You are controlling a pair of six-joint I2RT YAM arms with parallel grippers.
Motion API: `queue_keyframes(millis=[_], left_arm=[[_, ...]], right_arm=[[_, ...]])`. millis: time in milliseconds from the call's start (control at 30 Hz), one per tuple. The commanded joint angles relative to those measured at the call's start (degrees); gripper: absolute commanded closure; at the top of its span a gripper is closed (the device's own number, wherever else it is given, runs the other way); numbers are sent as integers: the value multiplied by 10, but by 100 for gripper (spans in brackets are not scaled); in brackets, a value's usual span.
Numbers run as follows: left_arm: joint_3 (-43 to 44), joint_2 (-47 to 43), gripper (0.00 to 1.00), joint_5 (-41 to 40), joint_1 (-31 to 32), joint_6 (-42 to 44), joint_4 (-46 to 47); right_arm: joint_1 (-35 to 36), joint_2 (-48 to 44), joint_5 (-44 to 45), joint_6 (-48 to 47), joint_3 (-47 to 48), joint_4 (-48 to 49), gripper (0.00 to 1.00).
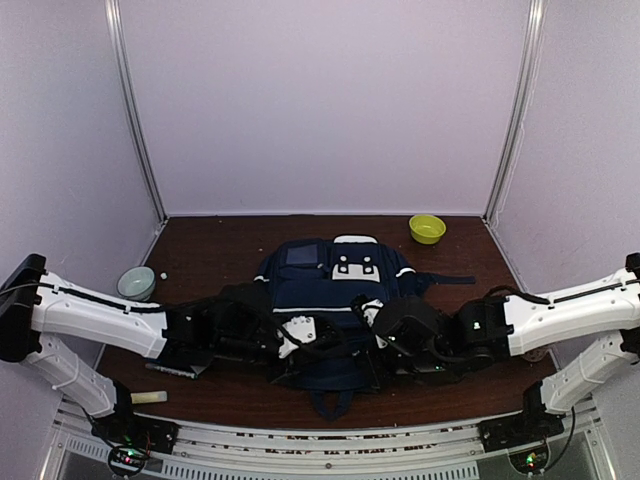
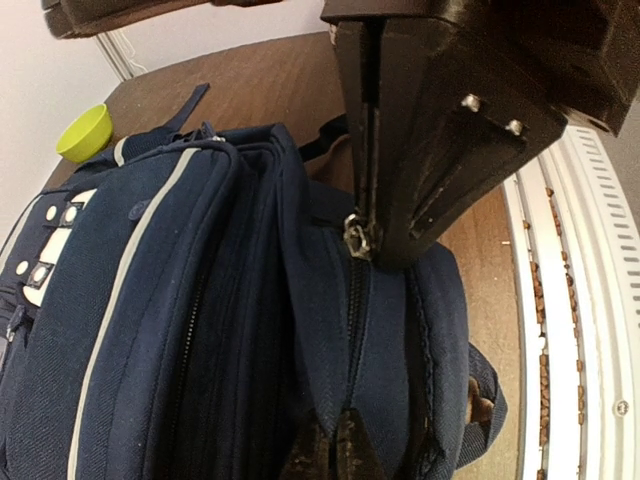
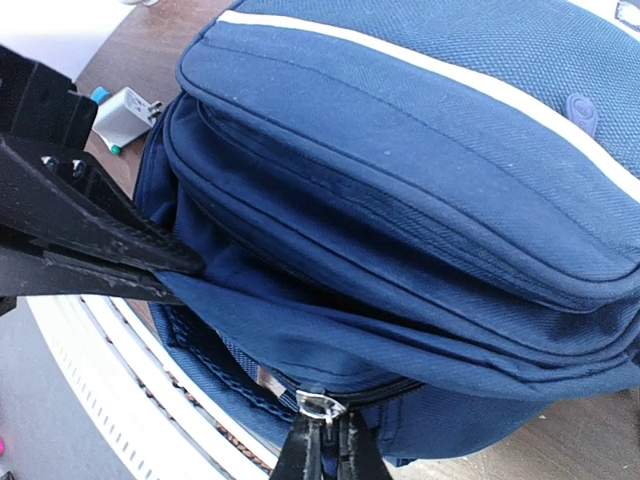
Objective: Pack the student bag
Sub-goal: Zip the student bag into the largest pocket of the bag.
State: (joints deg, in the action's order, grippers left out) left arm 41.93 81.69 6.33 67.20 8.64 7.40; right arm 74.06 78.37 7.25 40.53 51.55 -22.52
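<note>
The student bag (image 1: 330, 292) is lying between the arms, right jaws clamping its zipper pull (image 2: 356, 236), left jaws pinching its fabric.

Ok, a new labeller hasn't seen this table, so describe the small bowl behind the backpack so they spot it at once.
Start at the brown table and find the navy student bag lying in its middle. Beyond the bag's top, toward the far right corner, stands a small bowl. It is bright yellow-green, unlike the pale teal bowl at the left edge.
</note>
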Motion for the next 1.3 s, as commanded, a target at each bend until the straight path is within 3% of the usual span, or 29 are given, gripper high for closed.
queue_keyframes(millis=[0,533,967,1233,1267], left_arm=[[-29,-40,100,-40,-4,1,-11],[-57,-126,100,-76,-3,1,-37],[-60,-155,100,-55,-3,2,-69],[8,-116,34,-19,-2,-29,-104],[16,-110,31,-9,-1,-30,-107]], right_arm=[[-16,-29,29,5,-13,-11,100],[-45,-40,29,4,-54,-6,100],[-59,-39,24,-4,-60,-4,100],[-59,-21,2,-4,-48,11,100],[-58,-21,0,-3,-48,14,100]])
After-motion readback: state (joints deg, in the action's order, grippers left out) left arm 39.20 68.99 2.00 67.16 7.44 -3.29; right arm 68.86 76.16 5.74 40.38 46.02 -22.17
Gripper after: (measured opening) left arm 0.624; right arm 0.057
